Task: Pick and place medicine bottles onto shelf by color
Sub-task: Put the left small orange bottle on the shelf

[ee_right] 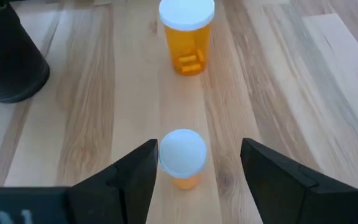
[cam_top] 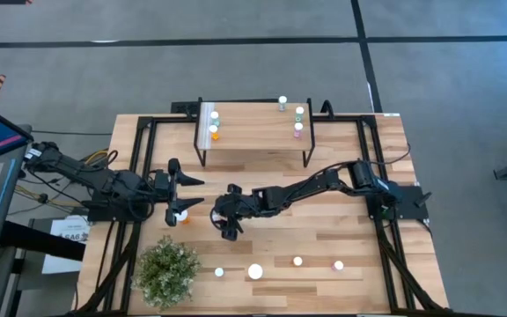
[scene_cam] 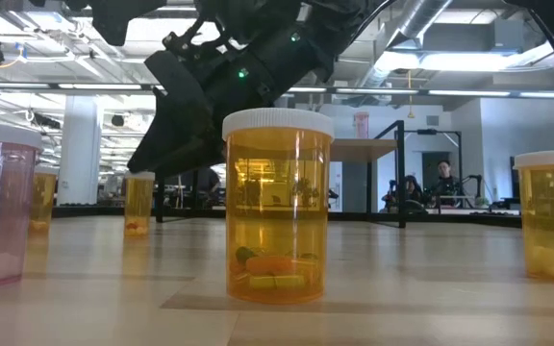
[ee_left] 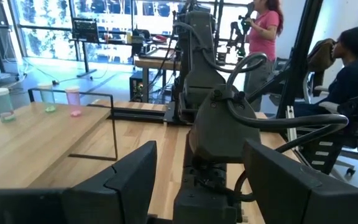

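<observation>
Seen from above, two dark robot arms reach toward the middle of a light-wood worktop (cam_top: 341, 224).

The left gripper (cam_top: 186, 192) has its fingers spread, and a small orange bottle (cam_top: 181, 214) with a white cap stands upright well below the two fingers, on the worktop. The fingers do not touch it.

The right gripper (cam_top: 228, 222) is angled down, its fingers released and grasping nothing. In the right wrist view, a small orange bottle with a white cap (ee_right: 183, 157) stands upright on the worktop between the spread fingers (ee_right: 126, 177), close beside one finger and apart from the other. Past the fingertips stands a larger orange bottle (ee_right: 187, 34), also upright, with pills inside.

The shelf (cam_top: 253, 132), a raised plank on thin black legs, stands beyond both sets of fingers. It carries white-capped bottles in two groups: some at the end with the white strip (cam_top: 214, 123), including an orange one, and others at the opposite end (cam_top: 298, 121).

On the near side of the fingers, more white-capped bottles (cam_top: 297, 261) stand in a loose row on the worktop, beside a green bushy plant (cam_top: 165, 271).
</observation>
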`<state>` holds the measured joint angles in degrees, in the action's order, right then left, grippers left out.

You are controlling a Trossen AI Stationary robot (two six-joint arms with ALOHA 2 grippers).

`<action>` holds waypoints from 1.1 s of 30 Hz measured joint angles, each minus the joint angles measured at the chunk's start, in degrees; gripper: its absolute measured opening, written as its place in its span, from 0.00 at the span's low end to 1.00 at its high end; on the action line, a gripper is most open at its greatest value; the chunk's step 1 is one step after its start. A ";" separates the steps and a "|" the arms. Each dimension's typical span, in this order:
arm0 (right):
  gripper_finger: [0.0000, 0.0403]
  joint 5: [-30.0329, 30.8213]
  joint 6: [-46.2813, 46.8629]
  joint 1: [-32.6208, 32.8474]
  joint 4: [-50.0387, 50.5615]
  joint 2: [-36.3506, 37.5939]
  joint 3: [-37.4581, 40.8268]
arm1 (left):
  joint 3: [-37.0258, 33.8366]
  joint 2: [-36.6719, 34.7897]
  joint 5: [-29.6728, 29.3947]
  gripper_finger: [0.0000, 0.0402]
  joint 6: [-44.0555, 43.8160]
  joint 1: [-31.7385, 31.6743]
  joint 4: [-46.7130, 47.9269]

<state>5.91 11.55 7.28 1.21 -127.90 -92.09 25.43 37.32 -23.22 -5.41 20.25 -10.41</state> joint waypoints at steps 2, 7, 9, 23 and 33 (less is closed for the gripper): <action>0.62 -0.02 -0.01 0.01 0.24 0.00 0.00 | 0.00 0.00 0.00 0.56 0.00 -0.02 0.00; 0.62 -0.02 -0.04 0.50 -0.15 0.00 0.00 | -0.02 0.00 0.00 0.56 -0.22 -0.02 0.20; 0.62 -0.05 -0.07 0.55 -0.10 0.00 0.00 | -0.02 0.00 -0.02 0.56 -0.22 -0.02 0.19; 0.54 -1.62 0.02 0.40 0.13 -0.02 0.02 | 0.00 0.00 -0.04 0.56 -0.19 -0.02 0.20; 0.42 -1.69 0.05 0.05 1.79 -0.04 0.09 | -0.02 0.00 -0.04 0.56 -0.19 -0.02 0.20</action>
<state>4.22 11.60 7.33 3.01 -127.94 -92.01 25.41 37.32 -23.27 -5.61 20.23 -10.22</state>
